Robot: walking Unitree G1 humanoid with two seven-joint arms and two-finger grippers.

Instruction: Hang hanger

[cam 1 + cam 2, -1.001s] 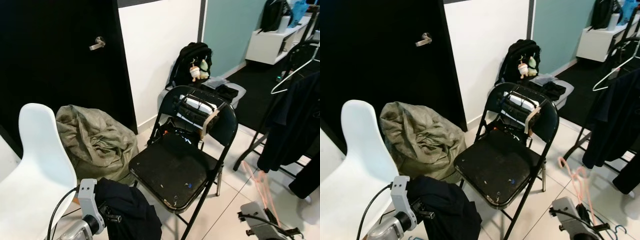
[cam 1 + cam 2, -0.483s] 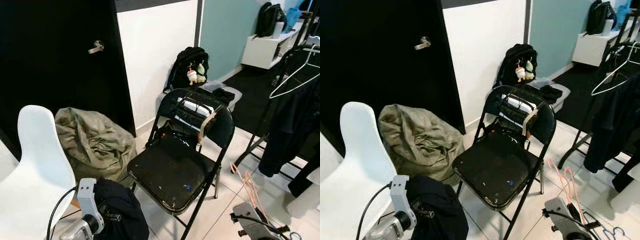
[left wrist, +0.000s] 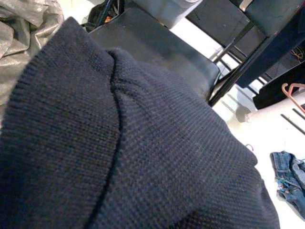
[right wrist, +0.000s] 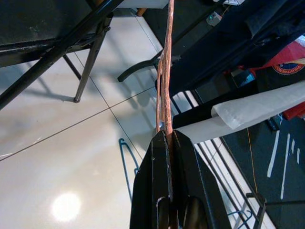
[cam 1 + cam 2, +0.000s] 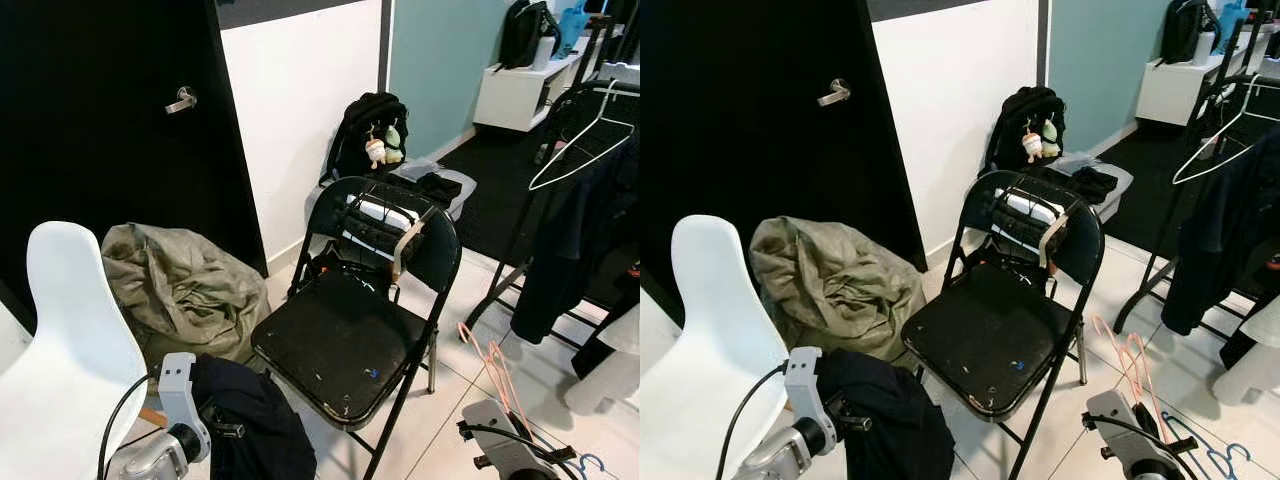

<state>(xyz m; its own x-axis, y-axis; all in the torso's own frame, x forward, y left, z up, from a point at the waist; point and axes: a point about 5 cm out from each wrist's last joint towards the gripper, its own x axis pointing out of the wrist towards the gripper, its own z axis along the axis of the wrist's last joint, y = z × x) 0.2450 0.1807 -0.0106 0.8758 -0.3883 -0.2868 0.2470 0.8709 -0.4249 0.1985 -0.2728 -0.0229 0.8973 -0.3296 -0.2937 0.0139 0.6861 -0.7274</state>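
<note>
Right wrist view: right gripper (image 4: 166, 138) w/ fingers (image 4: 155, 157) pressed tight together on the pink hanger (image 4: 165, 86), thin wire running up from the tips, seen edge-on. Behind it, dark clothes on a rack (image 4: 224, 52) and white tile floor (image 4: 71, 157).

Head views: pink hanger (image 5: 1130, 365) sticks up from the right arm at lower right, just beside the black folding chair (image 5: 350, 330), short of the clothes rack (image 5: 560, 200) w/ a white hanger (image 5: 585, 135) on it.

Left gripper (image 3: 143, 143) is buried under a dark knit garment (image 5: 250, 425) draped over it at lower left; can't tell how its fingers stand. White chair (image 5: 65, 340) beside it, olive bag (image 5: 180, 290) by the black door (image 5: 100, 130).
</note>
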